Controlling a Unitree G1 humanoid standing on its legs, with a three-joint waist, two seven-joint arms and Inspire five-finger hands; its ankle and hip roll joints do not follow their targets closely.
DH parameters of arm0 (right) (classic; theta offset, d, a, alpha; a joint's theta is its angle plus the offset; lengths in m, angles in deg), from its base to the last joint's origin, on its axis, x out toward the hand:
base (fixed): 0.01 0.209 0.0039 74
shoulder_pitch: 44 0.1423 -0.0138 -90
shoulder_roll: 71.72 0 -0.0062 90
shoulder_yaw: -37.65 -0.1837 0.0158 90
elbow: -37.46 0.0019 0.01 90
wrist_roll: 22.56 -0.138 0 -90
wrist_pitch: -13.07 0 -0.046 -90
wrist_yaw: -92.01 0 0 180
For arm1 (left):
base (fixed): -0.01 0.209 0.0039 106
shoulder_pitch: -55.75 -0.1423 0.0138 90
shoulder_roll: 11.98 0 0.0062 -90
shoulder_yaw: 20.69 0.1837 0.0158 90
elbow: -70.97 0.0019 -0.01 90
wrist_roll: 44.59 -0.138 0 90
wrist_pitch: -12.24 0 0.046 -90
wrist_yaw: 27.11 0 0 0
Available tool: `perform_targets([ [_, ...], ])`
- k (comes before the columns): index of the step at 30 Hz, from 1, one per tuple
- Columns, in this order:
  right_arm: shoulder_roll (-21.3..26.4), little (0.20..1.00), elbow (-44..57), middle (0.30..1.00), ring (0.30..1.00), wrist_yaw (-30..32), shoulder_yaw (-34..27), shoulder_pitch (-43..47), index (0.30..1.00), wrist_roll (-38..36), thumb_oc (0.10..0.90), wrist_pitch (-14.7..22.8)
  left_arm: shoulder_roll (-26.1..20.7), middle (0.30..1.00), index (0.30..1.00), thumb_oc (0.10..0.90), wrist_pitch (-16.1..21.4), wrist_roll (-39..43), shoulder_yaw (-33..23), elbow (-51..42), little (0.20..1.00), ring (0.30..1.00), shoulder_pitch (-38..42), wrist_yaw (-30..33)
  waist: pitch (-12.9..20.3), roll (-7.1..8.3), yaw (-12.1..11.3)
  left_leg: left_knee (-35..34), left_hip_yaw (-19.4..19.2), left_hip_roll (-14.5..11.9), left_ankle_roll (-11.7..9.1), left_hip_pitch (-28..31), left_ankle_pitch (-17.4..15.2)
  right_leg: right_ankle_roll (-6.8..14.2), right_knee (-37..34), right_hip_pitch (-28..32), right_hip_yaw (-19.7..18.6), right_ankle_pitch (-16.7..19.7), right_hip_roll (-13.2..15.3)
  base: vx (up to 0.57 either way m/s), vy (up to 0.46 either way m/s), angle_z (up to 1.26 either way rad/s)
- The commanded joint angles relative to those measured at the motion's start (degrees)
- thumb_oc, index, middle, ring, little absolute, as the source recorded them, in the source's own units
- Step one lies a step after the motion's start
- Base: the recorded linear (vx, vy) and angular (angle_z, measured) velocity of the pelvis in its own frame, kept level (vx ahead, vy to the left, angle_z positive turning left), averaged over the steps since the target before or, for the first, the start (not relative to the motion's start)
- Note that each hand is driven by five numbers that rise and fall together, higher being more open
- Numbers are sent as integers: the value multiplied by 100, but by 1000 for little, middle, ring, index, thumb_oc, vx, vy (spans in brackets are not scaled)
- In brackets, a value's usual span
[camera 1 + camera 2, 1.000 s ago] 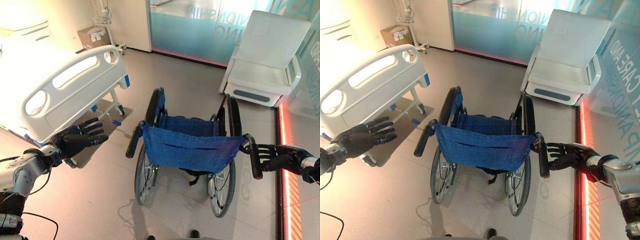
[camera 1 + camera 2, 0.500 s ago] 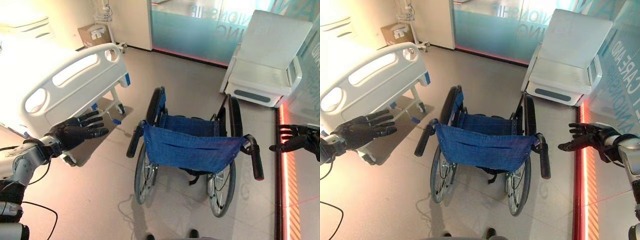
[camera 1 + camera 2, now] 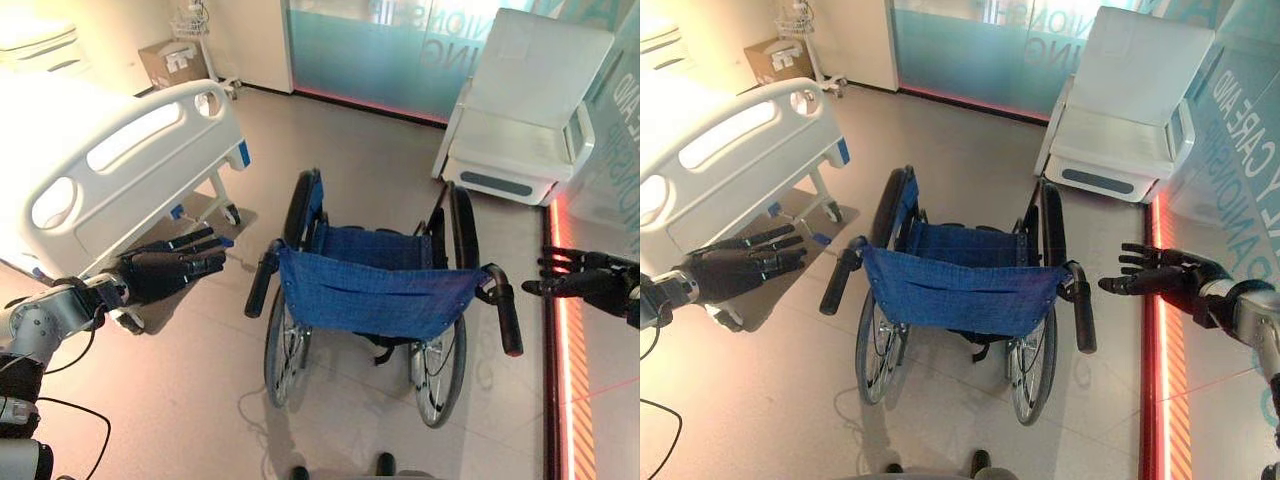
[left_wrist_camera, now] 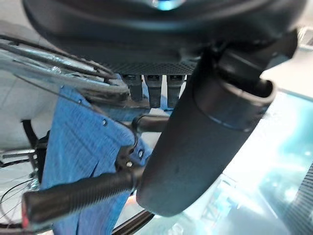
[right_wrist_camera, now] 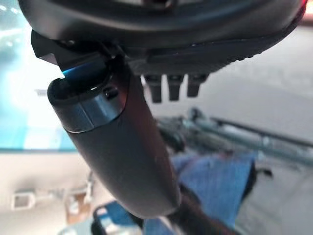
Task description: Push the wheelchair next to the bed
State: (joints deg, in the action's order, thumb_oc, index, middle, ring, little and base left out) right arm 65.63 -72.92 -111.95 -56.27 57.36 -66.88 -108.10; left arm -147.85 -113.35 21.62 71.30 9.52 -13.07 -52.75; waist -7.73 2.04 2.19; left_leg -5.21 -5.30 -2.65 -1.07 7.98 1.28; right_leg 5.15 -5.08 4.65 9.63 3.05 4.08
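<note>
A wheelchair (image 3: 375,295) with a blue fabric back and seat stands on the floor in front of me, its two black push handles pointing toward me. My left hand (image 3: 165,272) is open, fingers straight, a short way left of the left push handle (image 3: 261,278), not touching it. In the left wrist view that handle (image 4: 78,193) shows just past my thumb. My right hand (image 3: 1160,281) is open, fingers spread, a little to the right of the right push handle (image 3: 1081,307), apart from it. The white hospital bed (image 3: 110,175) stands at the left, its footboard facing the wheelchair.
A white recliner chair (image 3: 530,120) stands at the back right before a teal glass wall (image 3: 370,50). A red lit strip (image 3: 553,330) runs along the floor at the right. A cardboard box (image 3: 165,62) and a wire stand (image 3: 192,25) sit in the far left corner.
My right hand drew off to the right from beside the right push handle, then came a little back toward it. My left hand edged closer to the left handle.
</note>
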Motion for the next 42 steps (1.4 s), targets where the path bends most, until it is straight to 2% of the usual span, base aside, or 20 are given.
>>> perform_targets([
  [1,167,900,478,900,900,-119,-254,393,900,-834,800,124,-339,900,900,800,378,469,129,-277,900,900,852,-216,413,6,10,21,-338,348,53,-7,-202,237,21,259,115,68,106,-38,8,-3],
  [12,-89,900,1100,900,900,-348,7,156,900,-1656,800,-681,-481,900,900,800,274,452,249,-988,900,900,588,-67,443,-3,-16,21,-321,363,64,-35,-178,246,12,238,150,77,113,-38,2,-4],
  [16,-200,900,1322,900,900,-144,176,148,900,-2208,800,-882,-503,900,900,800,263,533,290,-1258,900,900,475,16,443,-6,-49,21,-296,365,56,-30,-171,250,8,253,185,84,118,-26,-4,-3],
  [19,-299,900,1518,900,900,344,297,188,900,-2983,800,-972,-525,900,900,800,228,530,317,-1448,900,900,391,117,464,-18,-79,21,-302,358,45,-22,-167,257,8,258,217,81,124,0,0,0],
  [24,-338,900,1700,900,900,1017,369,266,900,-3731,800,-845,-574,900,900,800,182,599,361,-1582,900,900,358,266,496,-37,-101,21,-311,344,26,-28,-159,257,8,265,252,68,120,0,0,0],
  [27,-351,900,1898,900,900,1568,269,307,900,-4401,800,-529,-674,900,900,800,93,730,360,-1641,900,900,367,390,511,-49,-102,21,-313,334,14,-33,-153,259,8,269,273,65,119,0,0,0],
  [30,-343,900,2038,900,900,1874,106,318,900,-4609,800,-342,-737,900,900,800,14,759,300,-1634,900,900,329,373,528,-55,-100,21,-302,336,12,-30,-156,261,8,275,279,61,117,0,0,0],
  [34,-275,900,2160,900,900,2059,-119,213,900,-4618,800,-191,-822,900,900,800,-2,760,197,-1631,900,900,228,352,544,-68,-76,21,-297,335,17,-30,-156,249,8,274,266,52,106,0,0,0],
  [42,-161,900,2146,900,900,1961,-330,67,900,-4206,800,41,-975,900,900,800,17,854,50,-1569,900,900,199,361,551,-87,-64,21,-283,346,20,-31,-159,235,8,280,256,35,103,0,0,0],
])
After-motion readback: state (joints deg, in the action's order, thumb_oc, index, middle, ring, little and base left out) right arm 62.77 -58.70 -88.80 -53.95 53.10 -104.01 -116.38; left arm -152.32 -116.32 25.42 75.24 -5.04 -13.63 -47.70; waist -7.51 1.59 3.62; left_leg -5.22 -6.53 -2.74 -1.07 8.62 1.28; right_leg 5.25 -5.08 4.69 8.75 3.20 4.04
